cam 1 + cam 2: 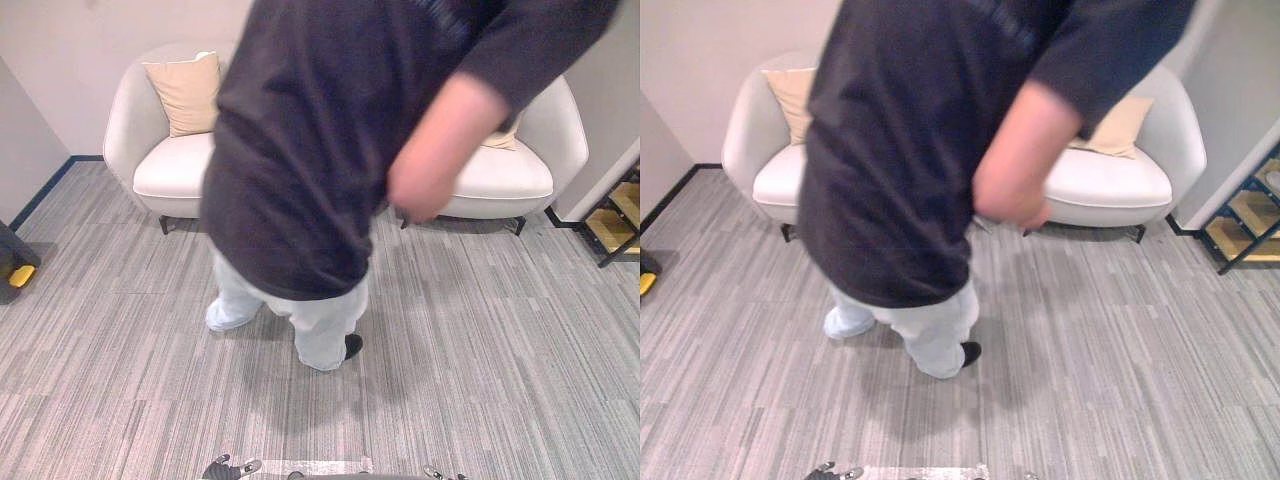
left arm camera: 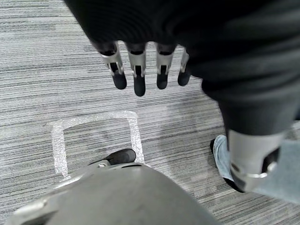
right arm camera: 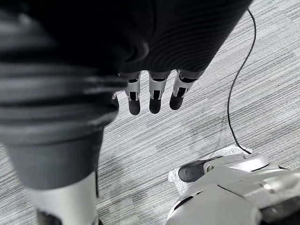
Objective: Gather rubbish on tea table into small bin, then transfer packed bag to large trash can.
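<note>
My left hand (image 2: 139, 77) hangs over the grey striped carpet, its fingers straight and relaxed with nothing in them. My right hand (image 3: 154, 96) hangs the same way over the carpet, fingers straight, thumb apart, holding nothing.
A person (image 1: 300, 150) in a dark top and light trousers stands close in front, bent over with the back to me. Behind are two white armchairs, each with a beige cushion (image 1: 185, 92). A black-framed wooden shelf (image 1: 620, 215) stands at the right. White tape (image 2: 93, 122) marks the floor.
</note>
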Motion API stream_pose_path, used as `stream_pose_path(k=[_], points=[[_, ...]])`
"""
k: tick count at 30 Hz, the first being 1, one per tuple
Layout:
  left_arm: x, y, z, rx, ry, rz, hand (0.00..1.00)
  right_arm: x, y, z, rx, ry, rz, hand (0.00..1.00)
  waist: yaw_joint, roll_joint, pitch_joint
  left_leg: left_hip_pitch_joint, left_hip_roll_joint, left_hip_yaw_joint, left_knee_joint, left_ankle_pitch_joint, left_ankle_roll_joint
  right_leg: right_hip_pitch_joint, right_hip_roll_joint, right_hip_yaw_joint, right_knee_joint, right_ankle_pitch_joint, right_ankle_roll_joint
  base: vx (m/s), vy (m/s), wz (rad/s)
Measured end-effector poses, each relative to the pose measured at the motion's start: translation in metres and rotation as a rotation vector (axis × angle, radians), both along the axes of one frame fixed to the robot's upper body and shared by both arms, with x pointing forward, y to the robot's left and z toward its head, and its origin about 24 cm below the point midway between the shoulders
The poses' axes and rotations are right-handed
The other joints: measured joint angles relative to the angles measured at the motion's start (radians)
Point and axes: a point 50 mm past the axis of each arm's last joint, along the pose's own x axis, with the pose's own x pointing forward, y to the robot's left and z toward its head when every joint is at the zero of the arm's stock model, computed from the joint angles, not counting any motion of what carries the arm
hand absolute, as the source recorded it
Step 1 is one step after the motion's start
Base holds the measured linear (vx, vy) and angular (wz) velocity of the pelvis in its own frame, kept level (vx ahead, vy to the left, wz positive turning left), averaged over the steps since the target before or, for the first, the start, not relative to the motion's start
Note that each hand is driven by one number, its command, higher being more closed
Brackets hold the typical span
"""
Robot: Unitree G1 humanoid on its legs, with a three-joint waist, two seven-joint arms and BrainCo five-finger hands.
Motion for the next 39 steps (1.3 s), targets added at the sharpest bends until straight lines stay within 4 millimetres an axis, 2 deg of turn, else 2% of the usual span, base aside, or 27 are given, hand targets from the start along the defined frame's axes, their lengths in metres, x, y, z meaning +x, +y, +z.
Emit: stream_pose_path(k=[39], points=[[0.0000, 0.0006, 0.0001, 0.001, -0.002, 0.002, 0.00, 0.0001, 0.0003, 0.0001, 0.007, -0.011, -0.019, 0.00, -0.001, -0.002, -0.003, -0.023, 0.000, 0.021, -0.001, 0.000, 0.000, -0.030, 0.001, 0.021, -0.001, 0.005, -0.005, 0.00, -0.001, -0.02]])
